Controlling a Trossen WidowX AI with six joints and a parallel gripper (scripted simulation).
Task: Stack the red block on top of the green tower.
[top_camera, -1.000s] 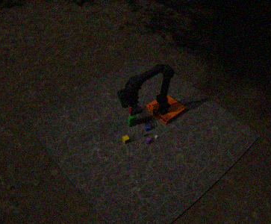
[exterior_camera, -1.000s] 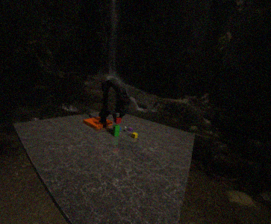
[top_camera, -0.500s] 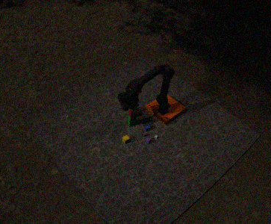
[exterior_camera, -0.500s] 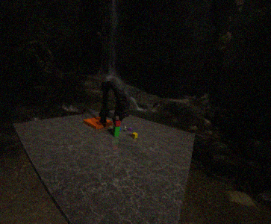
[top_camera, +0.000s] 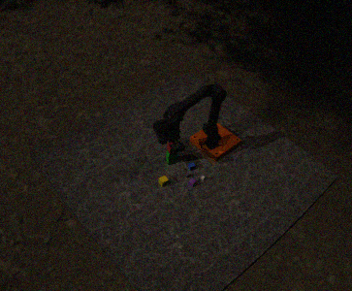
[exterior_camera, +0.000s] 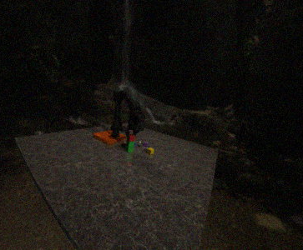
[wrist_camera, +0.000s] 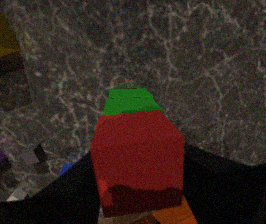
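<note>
One grey mat (top_camera: 253, 213) lay under everything, the largest item in the dim scene. One black arm (top_camera: 195, 104) arched from its single orange base (top_camera: 216, 141), reaching toward 9 o'clock from the base in the top view. One gripper (wrist_camera: 136, 192) was clamped on one red block (wrist_camera: 136, 160), its dark fingers pressed against the block's two sides in the wrist view.

The red block sat directly over the one green tower (wrist_camera: 130, 101); in the wrist view only a green strip showed beyond the block's far edge, at 12 o'clock from it. In the exterior view the red block (exterior_camera: 132, 137) appeared immediately above the green tower (exterior_camera: 130, 147), but whether the two touched could not be told in the darkness. How many blocks made up the tower could not be counted.

Five small loose blocks lay on the mat, well apart from the tower: one yellow block (top_camera: 163, 180) at 6 o'clock from it in the top view, one blue block, one dark grey block, one purple block (top_camera: 191, 182), and one pale block (top_camera: 202, 178) just beside the purple one.

No brand, label or writing could be read on any item.
</note>
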